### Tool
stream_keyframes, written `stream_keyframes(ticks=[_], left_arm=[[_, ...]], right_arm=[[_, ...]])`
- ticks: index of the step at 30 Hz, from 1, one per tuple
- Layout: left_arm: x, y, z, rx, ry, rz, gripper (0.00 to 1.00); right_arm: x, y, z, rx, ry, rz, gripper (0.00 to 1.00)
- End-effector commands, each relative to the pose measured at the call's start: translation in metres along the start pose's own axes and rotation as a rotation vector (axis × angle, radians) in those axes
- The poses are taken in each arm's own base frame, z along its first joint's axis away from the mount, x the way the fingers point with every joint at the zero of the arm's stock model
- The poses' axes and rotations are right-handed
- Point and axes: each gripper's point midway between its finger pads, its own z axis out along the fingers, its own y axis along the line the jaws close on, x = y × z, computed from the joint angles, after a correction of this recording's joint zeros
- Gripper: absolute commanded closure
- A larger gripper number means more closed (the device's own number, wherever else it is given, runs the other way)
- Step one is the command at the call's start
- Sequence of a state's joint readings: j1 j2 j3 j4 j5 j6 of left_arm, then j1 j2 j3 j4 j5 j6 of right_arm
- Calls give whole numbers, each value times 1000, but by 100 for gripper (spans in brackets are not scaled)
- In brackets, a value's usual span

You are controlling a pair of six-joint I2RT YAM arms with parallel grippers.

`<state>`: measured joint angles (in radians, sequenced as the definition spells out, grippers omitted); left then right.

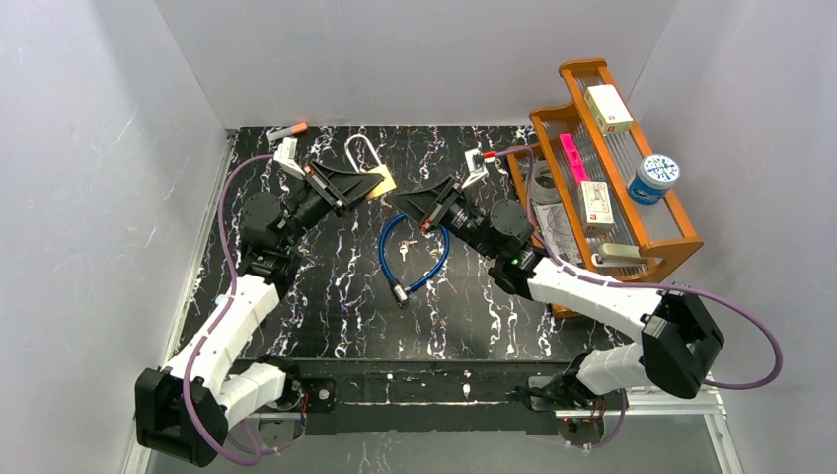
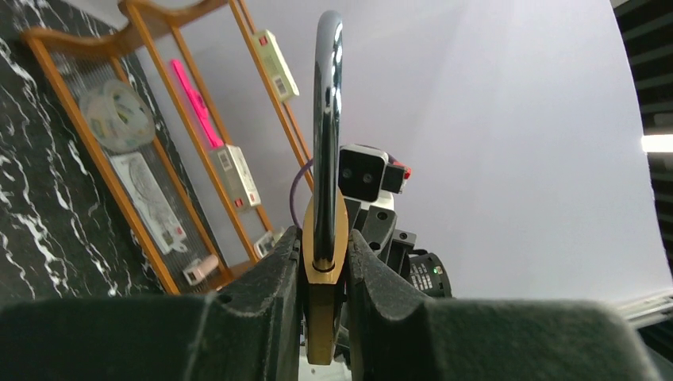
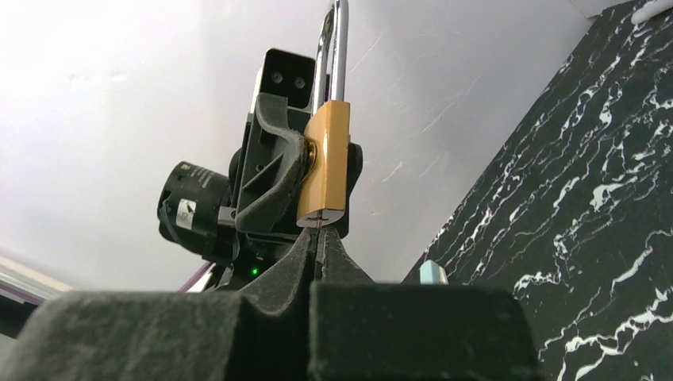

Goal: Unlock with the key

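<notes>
My left gripper [image 1: 369, 184] is shut on a brass padlock [image 1: 383, 183] with a long silver shackle [image 1: 362, 153] and holds it above the black marble table. In the left wrist view the brass body [image 2: 324, 270] sits clamped between my two fingers, with the shackle [image 2: 327, 119] pointing away. My right gripper [image 1: 395, 197] is shut on a thin key [image 3: 320, 228]. Only the key's tip shows, and it touches the keyhole end of the padlock [image 3: 325, 163]. The right gripper [image 3: 320, 238] faces the left gripper head on.
A blue cable lock [image 1: 426, 265] with small keys [image 1: 404, 249] lies on the table [image 1: 326, 296] below the grippers. A wooden rack [image 1: 646, 252] holding boxes, a pink item and a tape roll stands at the right. White walls close in the back and sides.
</notes>
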<state>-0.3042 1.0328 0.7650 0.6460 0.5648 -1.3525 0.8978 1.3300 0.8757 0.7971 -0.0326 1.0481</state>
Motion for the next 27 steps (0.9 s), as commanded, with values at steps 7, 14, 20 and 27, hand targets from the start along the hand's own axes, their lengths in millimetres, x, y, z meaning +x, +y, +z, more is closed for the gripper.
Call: stream_keyframes(ticks=[7,14,20,27], left_arm=[[15,-98,-19,300,25,243,100],[1,-132,-9,434,-8,271,100],[-4,-145,-7,476,-32,321,100],[-14,-166,-4,572,-92,406,100]], right_arm=[[-45,44,10,-321,-79,300,99],[-56,63,-2,-503,-69,565,99],[-70,84,-4,-586,-59,688,99],[-82,94,0,-629,-48,945,99]])
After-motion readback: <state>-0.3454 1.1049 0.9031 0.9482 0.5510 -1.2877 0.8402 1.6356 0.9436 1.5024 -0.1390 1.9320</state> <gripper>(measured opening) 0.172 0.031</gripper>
